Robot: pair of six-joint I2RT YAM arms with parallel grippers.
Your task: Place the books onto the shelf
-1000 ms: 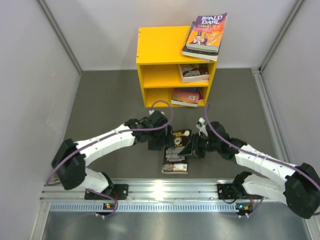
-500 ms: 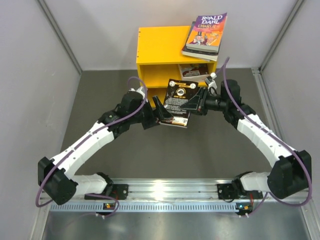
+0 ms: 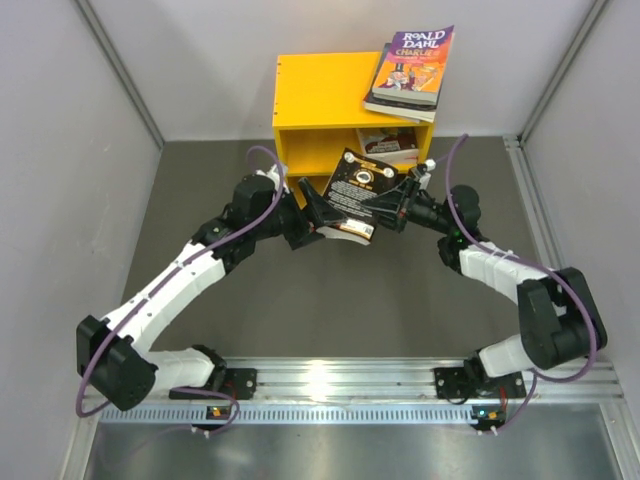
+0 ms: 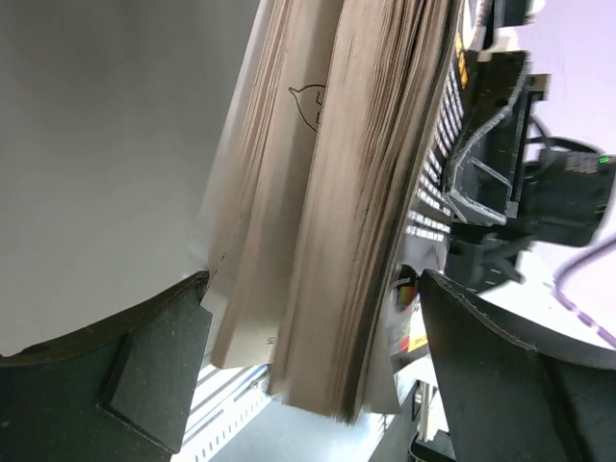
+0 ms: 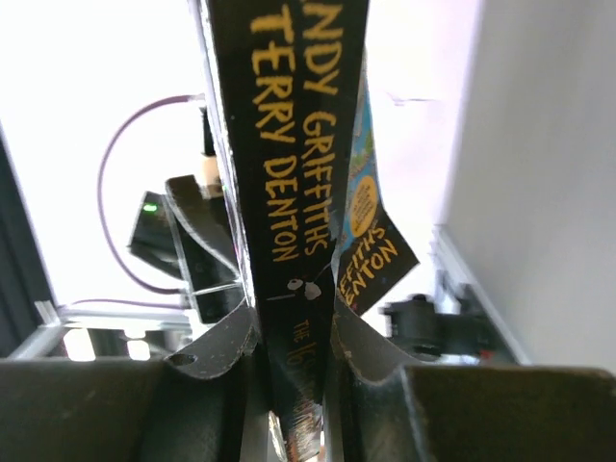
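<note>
A black paperback hangs tilted in the air just in front of the yellow shelf. My right gripper is shut on its spine, which bears yellow lettering; the grip shows in the right wrist view. My left gripper stands open around the book's page edge, with a gap on each side of its fingers. A purple Roald Dahl book tops a small stack on the shelf's roof. Another book lies in the upper compartment. The lower compartment is mostly hidden behind the held book.
Grey walls close in the dark table on the left, right and back. The aluminium base rail runs along the near edge. Purple cables loop off both wrists.
Both arms have carried the black book from low near the rail up and back to the shelf front. The left jaws have widened off the book. The book has tilted.
</note>
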